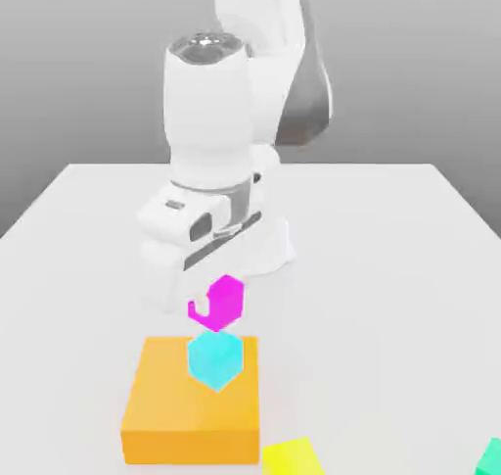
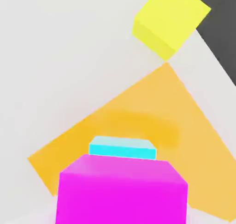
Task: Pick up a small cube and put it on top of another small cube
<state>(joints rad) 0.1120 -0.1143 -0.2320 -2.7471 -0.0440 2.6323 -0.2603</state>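
Magenta cube [image 1: 221, 302], clamped in the gripper [image 1: 217, 305], hangs just above the cyan cube [image 1: 214, 359] at centre frame. Cyan sits on the orange block [image 1: 186, 414], which rests on the white table [image 1: 391, 297] against a grey backdrop.

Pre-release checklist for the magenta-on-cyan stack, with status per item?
1. Grip: gripper shut on the magenta cube - ok.
2. Target: cyan cube sits on the orange block, top face free - ok.
3. Alignment: magenta cube roughly above cyan in the exterior view - ok; exact centring - cannot tell.
4. Contact between the two cubes: cannot tell.
5. Neighbours: yellow cube and green cube stand apart from the stack - ok.
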